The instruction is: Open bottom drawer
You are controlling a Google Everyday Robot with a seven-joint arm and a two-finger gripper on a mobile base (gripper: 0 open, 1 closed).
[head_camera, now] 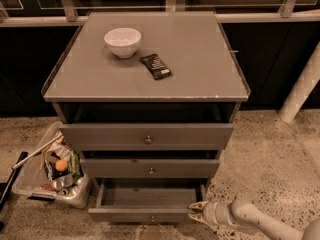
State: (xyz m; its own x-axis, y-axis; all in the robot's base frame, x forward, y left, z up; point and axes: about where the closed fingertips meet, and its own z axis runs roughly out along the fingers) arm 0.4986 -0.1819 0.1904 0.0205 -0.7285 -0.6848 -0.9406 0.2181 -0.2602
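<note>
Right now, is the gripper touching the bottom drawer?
Cannot tell. Camera view: the gripper sits at the right front corner of the bottom drawer, but neither contact nor gap shows plainly.

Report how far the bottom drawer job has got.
Done: the slim grey bottom drawer stands pulled out, its shallow inside showing. In hand: the gripper sits at its right front corner. Left: perhaps a little more pull, then backing away.
</note>
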